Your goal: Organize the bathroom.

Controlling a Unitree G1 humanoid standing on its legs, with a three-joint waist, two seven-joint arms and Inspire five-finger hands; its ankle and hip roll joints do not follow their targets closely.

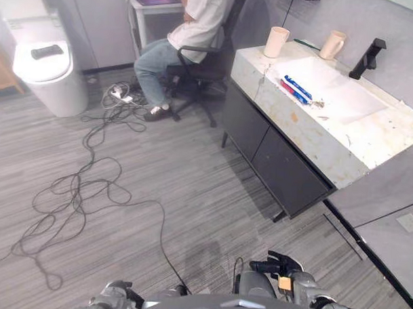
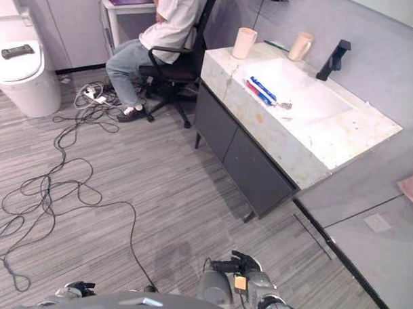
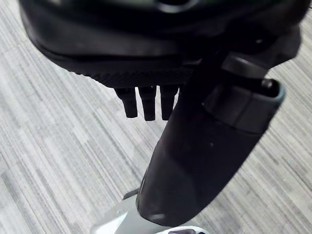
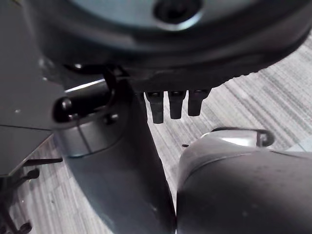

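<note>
We see a person (image 1: 190,32) seated on a black office chair (image 1: 209,66) beside the dark cabinet. Black cables (image 1: 76,190) sprawl across the grey striped floor (image 1: 212,195), near a white toilet (image 1: 43,71).

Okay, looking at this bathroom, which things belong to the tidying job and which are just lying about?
For the job:
- two cups on the vanity counter
- blue and red tubes by the sink
- faucet

Just lying about:
- cables on the floor
- power strip
- toilet
- person on an office chair

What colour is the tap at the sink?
Black; the tap shows best in the left eye view.
</note>
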